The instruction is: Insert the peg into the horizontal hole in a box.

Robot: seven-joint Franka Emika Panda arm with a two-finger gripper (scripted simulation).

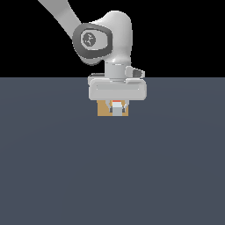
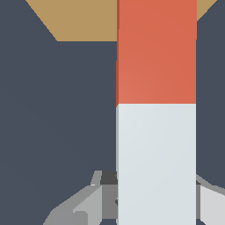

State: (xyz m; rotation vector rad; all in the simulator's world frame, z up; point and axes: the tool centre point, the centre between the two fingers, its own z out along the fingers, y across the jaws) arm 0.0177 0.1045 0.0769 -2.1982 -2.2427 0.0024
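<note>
Gripper [image 1: 117, 107] closed on peg [image 2: 156, 66], center frame in exterior view, right in front of tan box [image 1: 103, 110]; peg's red end points boxward.

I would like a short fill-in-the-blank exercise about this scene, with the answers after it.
1. The peg has a red-orange half and a ____ half.
2. The tool grips the peg by its ____ half.
3. The colour of the box is ____.
4. In the exterior view, the box is partly hidden behind the ____.

Answers: white; white; tan; tool
</note>
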